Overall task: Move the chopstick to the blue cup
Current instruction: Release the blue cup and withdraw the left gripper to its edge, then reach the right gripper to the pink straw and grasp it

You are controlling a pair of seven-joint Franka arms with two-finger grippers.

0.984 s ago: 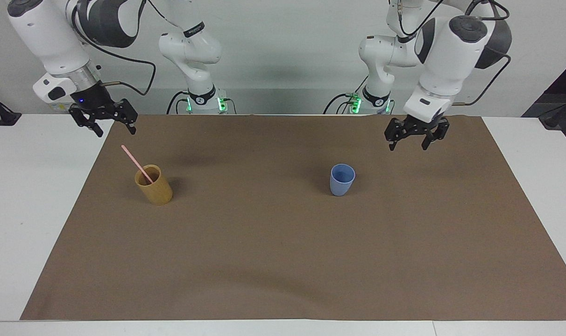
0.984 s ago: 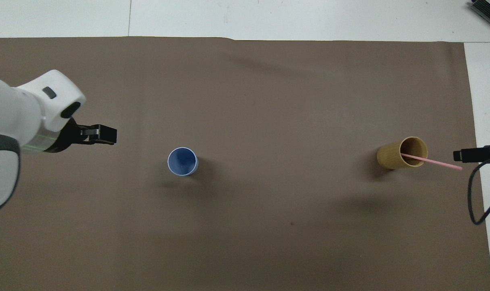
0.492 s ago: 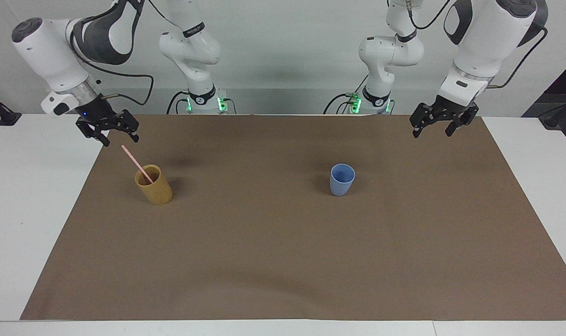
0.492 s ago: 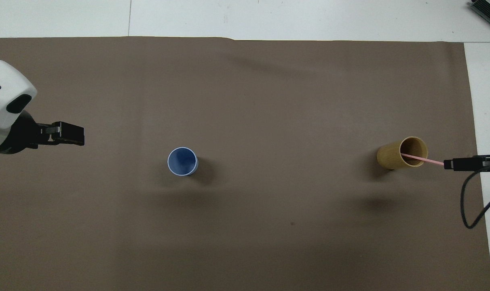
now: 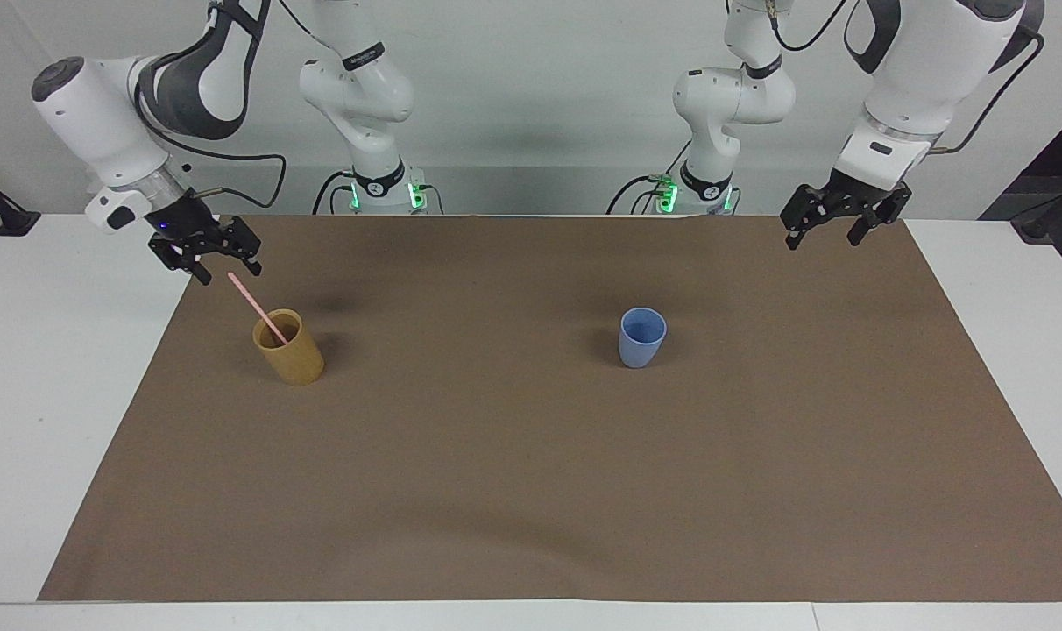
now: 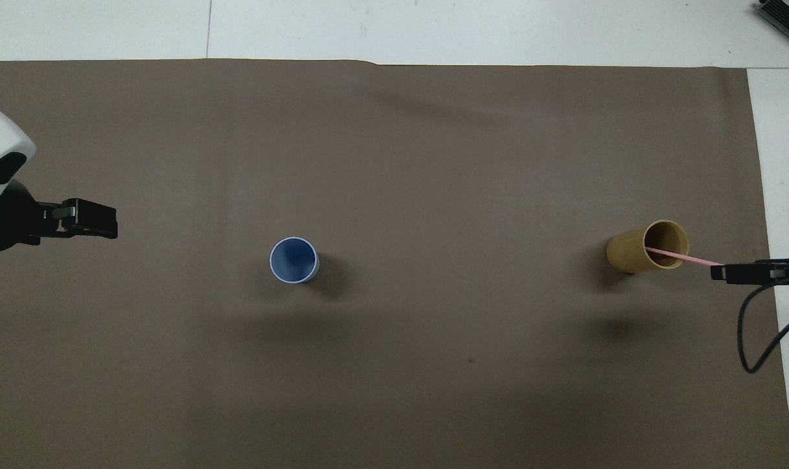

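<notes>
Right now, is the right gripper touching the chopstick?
Cannot tell. In the facing view the right gripper, open, sits right at the chopstick's top end; no clear gap or contact. The overhead view has its tip covering that end.

white table | brown mat on it | on mat: blue cup, tan cup

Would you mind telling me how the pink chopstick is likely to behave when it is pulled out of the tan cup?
The chopstick looks thin and straight, so probably stiff and light. It leans on the tan cup rim, so dragging sideways might tip the cup.
</notes>
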